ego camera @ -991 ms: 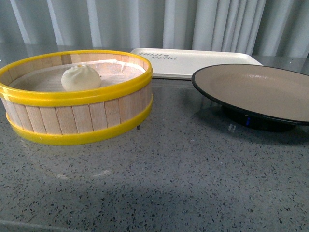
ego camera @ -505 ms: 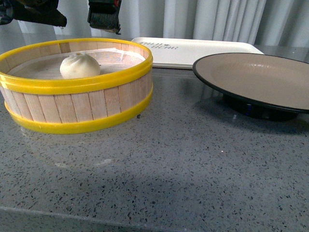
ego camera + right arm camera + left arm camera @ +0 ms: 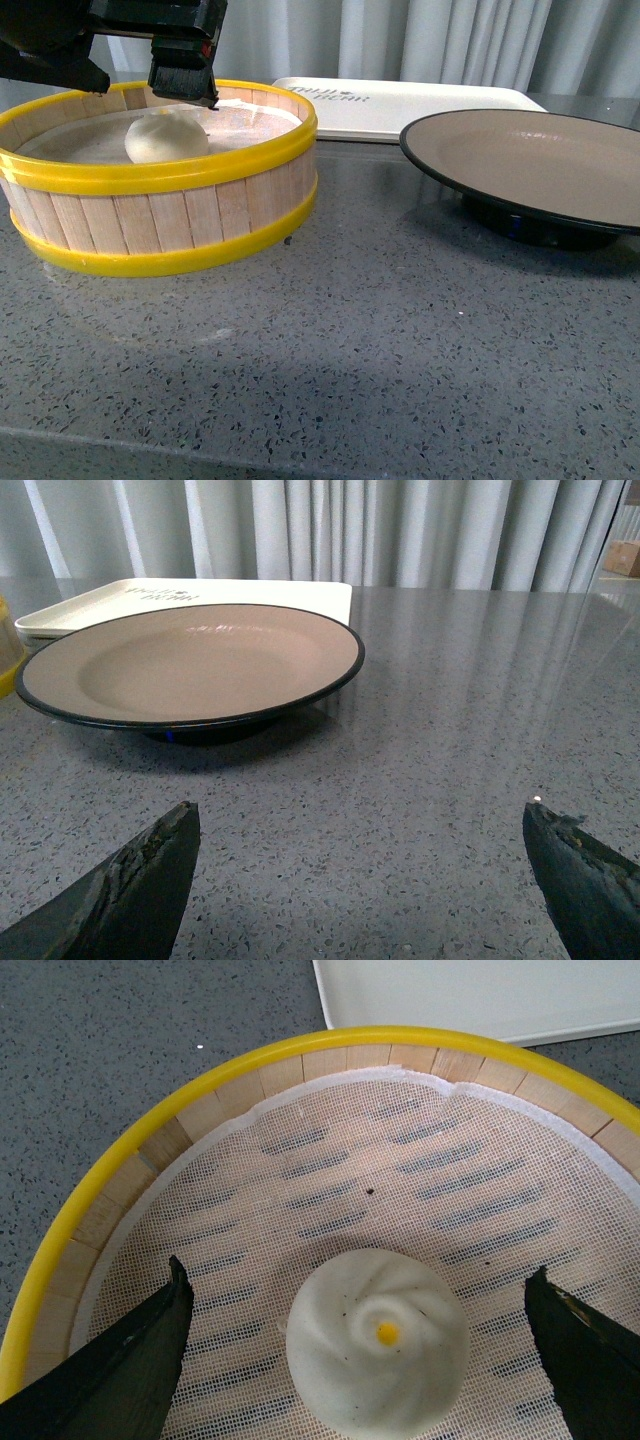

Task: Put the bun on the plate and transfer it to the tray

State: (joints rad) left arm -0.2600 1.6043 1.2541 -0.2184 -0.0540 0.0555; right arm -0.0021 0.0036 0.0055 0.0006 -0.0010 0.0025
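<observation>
The left pincer hangs spread wide over the steamer basket. Its two dark fingers point down, their tips about level with the yellow rim and just above the bun, touching nothing. In the left wrist view one finger stands on each side of the bun, with a strip of bare mesh liner between each tip and the dough (so there is room on both sides). The bun sits on the liner at about the middle of the basket, well apart from the wooden wall all round. The left arm enters the front view from the 10 o'clock corner, its wrist held above the basket.

The right pincer is likewise apart and holds nothing. It hangs low over the speckled grey bench and shows only in its own wrist view, so the arm's pose cannot be told. The plate stands ahead of it on its black foot, with a stretch of open bench between the fingertips and the black rim.

In the front view the basket fills the 10 o'clock side and the plate the 2 o'clock side, with a lane of bare bench between them. The tray lies flat at 12 o'clock behind both, its near edge just beyond the basket's rim, in front of the curtain. The 6 o'clock half of the bench lies open.
</observation>
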